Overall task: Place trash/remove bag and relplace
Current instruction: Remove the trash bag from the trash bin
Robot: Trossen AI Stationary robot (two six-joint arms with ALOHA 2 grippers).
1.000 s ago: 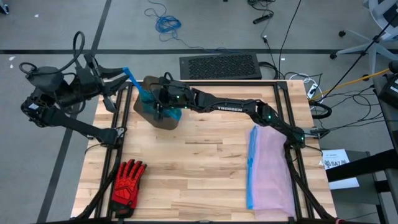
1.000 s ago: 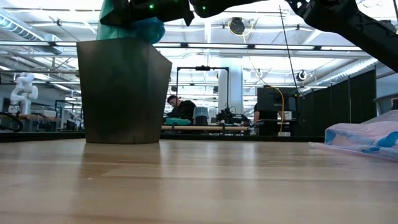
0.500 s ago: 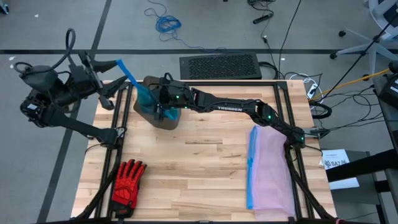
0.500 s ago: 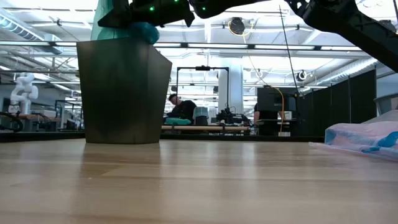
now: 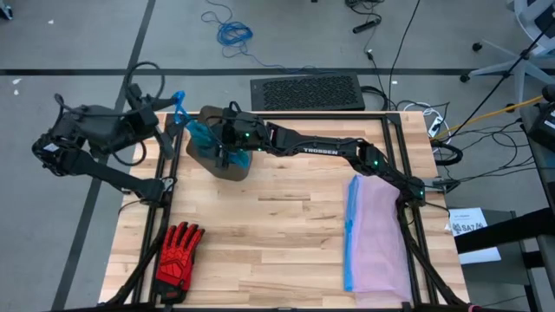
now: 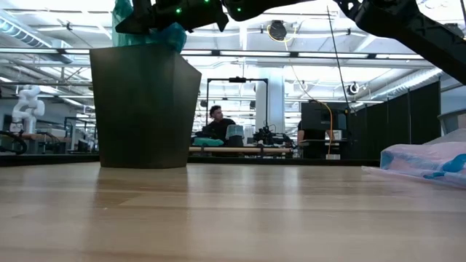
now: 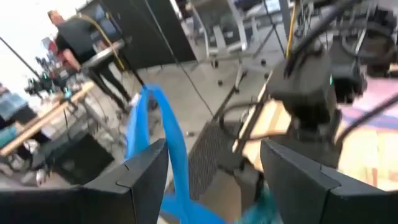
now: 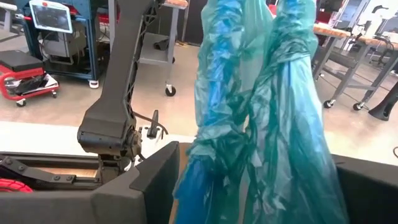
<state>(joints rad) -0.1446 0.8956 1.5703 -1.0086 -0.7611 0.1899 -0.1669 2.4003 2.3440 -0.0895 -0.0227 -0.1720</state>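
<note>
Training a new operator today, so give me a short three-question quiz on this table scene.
1. True or false: the red-and-black glove lies inside the dark bin.
2. What hangs between the fingers of the right gripper? A: the glove. B: the thin translucent teal-green plastic bag. C: a coil of cable.
3. Fill in: seen from above, the pale lilac translucent bag with a blue rim lies flat on the ___ side of the wooden table.

Key: 1 false, the glove lies on the table's front left part. 2 B. 3 right.
</note>
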